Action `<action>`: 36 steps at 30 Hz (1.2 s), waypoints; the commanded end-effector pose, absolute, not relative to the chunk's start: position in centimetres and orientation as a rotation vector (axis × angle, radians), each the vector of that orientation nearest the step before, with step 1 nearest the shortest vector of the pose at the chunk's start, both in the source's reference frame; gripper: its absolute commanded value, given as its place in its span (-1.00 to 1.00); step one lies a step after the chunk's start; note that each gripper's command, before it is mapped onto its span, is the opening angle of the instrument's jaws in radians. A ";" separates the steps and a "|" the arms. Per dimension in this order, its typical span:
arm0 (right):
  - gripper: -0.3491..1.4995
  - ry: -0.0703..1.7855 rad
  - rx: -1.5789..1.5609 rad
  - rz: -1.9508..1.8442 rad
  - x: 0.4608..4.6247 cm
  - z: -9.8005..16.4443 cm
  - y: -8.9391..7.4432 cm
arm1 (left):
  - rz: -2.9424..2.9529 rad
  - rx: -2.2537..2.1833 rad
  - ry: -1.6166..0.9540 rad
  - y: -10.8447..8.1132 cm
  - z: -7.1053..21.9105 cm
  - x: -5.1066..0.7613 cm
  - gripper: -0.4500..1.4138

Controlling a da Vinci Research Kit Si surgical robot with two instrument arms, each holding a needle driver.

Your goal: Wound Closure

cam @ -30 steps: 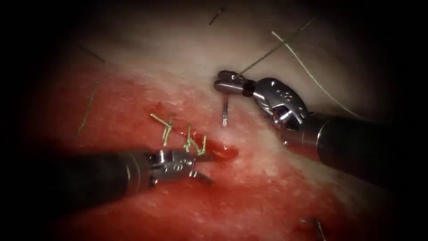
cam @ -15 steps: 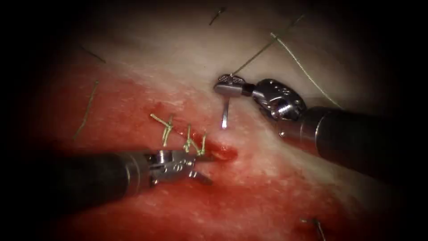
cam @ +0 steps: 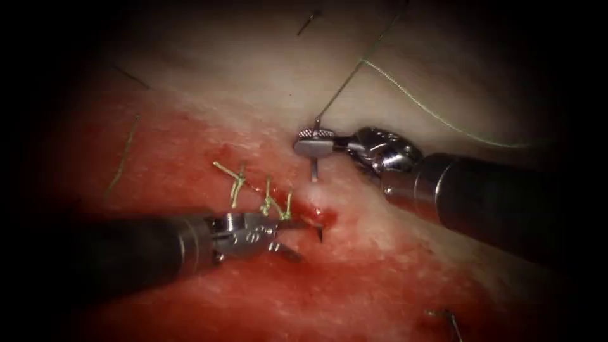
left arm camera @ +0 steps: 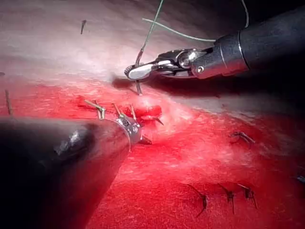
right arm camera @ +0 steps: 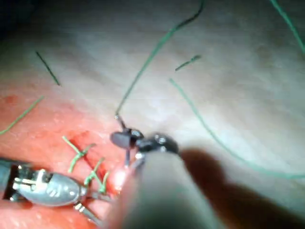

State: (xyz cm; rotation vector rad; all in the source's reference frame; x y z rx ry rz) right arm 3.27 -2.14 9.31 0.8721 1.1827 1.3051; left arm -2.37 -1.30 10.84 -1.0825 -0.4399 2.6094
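**Needle through the far lip, its point showing in the cut**

The right tool (cam: 315,140) comes in from the right and grips the needle (cam: 313,170) near its tail end, jaws closed flat across it. The needle's shaft drops from the jaws into the tissue (cam: 392,272) on the far side of the cut (cam: 316,216). A short dark point (cam: 319,235) shows at the right end of the cut, just beside the left tool's jaws. The thread (cam: 411,101) leaves the needle's tail, runs up and away to the far edge, then loops back to the right as one long pale strand lying on the tissue.

The left tool (cam: 294,237) comes in from the left, low and near. Its jaws are spread a little: the upper one lies at the lip of the cut, the lower one points toward the near right. They hold nothing.

Room: the two tools are near each other but apart, with a strip of tissue between them. To the far left and the near right the tissue lies open. The right tool's thick shaft (cam: 494,202) covers the right side.

Count: two tools, one needle, one long thread. Three green knotted stitches (cam: 269,202) sit in a row along the cut, left of the needle's point. Loose cut ends of thread (cam: 123,155) lie about the edges; at least four are visible.
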 end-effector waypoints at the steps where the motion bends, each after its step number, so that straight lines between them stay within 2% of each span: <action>1: -1.00 1.180 0.879 1.308 3.35 9.4 -2.1 | 2.609 -1.084 -0.441 -1.3 10.9 -2.42 -0.34; 23: -1.00 0.936 1.223 1.466 3.45 9.4 -2.5 | 2.608 -1.083 -0.440 -1.3 10.9 -2.44 -0.34; 25: -1.00 0.968 1.242 1.456 3.45 9.4 -2.5 | 2.608 -1.083 -0.440 -1.3 10.9 -2.44 -0.34; 26: -0.29 0.997 1.252 1.456 3.45 9.4 -2.5 | 2.608 -1.083 -0.440 -1.3 10.9 -2.44 -0.34; 27: 0.16 1.032 1.261 1.460 3.45 9.4 -2.5 | 2.608 -1.083 -0.440 -1.3 10.9 -2.44 -0.34; 28: 0.45 1.056 1.257 1.482 3.45 9.4 -2.4 | 2.608 -1.083 -0.440 -1.3 10.9 -2.44 -0.34; 29: 0.54 1.109 1.206 1.465 3.45 9.4 -2.4 | 2.608 -1.083 -0.440 -1.3 10.9 -2.44 -0.34; 34: 0.60 1.245 0.985 1.271 3.42 9.4 -2.2 | 2.609 -1.084 -0.441 -1.3 10.9 -2.43 -0.34; 36: 0.69 1.296 0.846 1.148 3.43 9.4 -2.1 | 2.609 -1.084 -0.441 -1.3 10.9 -2.43 -0.34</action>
